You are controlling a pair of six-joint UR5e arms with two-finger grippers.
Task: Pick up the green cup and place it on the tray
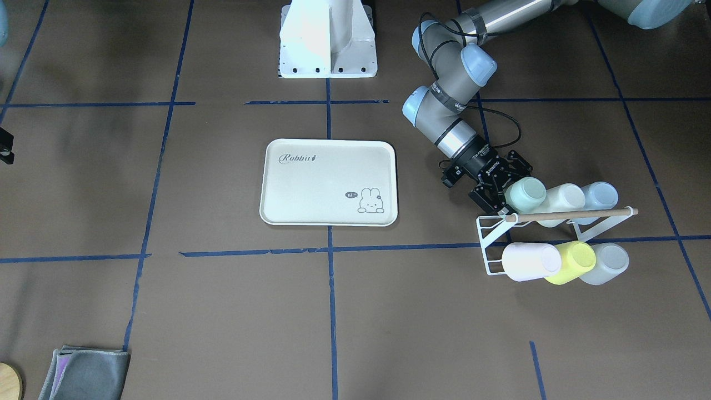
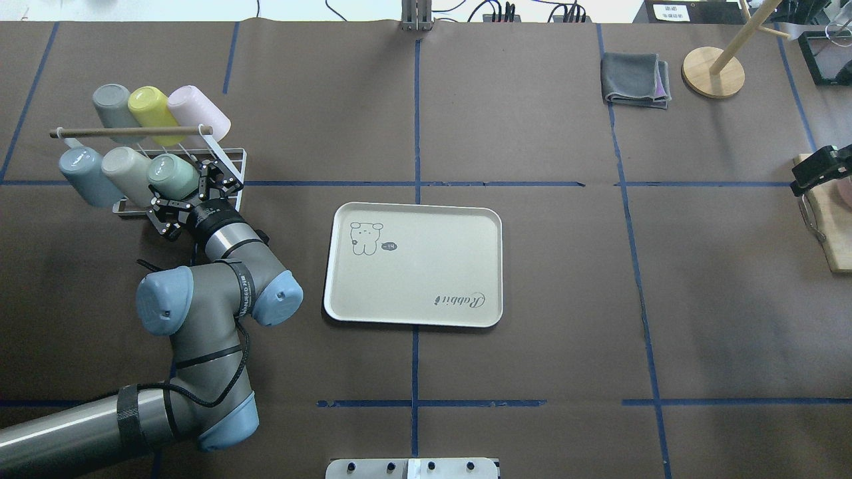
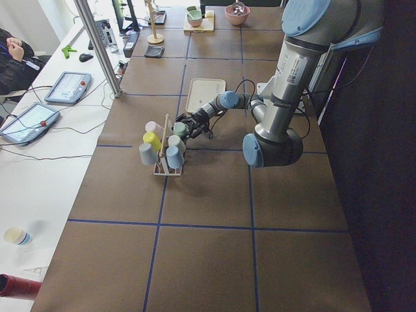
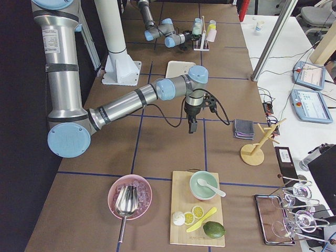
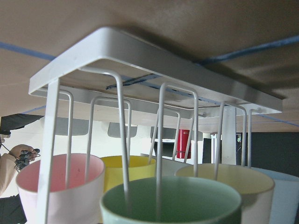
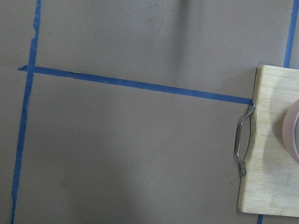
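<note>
The left gripper point(image 2: 185, 188) is down at the white wire rack point(image 2: 229, 159), jaws apart on either side of the open end of the green cup point(image 2: 170, 174). I cannot see them pressing on it. The cup lies tilted on its peg, at the end of the rack's nearer row and touching the cream cup beside it. By that reading the reach is made, while the grasp, the lift off the peg and the carry are all left to do. The tray point(image 2: 426, 279) lies flat near the middle of the surface point(image 2: 532, 266), well apart from the rack, and holds nothing. The right gripper point(image 2: 817, 166) hangs at the opposite end by a wooden board point(image 2: 832, 226), and it is wide open. The surface is brown, crossed by blue tape lines point(image 2: 416, 133). Farther out are a folded grey cloth point(image 2: 636, 80) and a wooden stand point(image 2: 712, 72). Beyond the edge is a white desk with touchscreen pendants point(image 3: 67, 86), where a person's sleeve point(image 3: 13, 62) shows.
</note>
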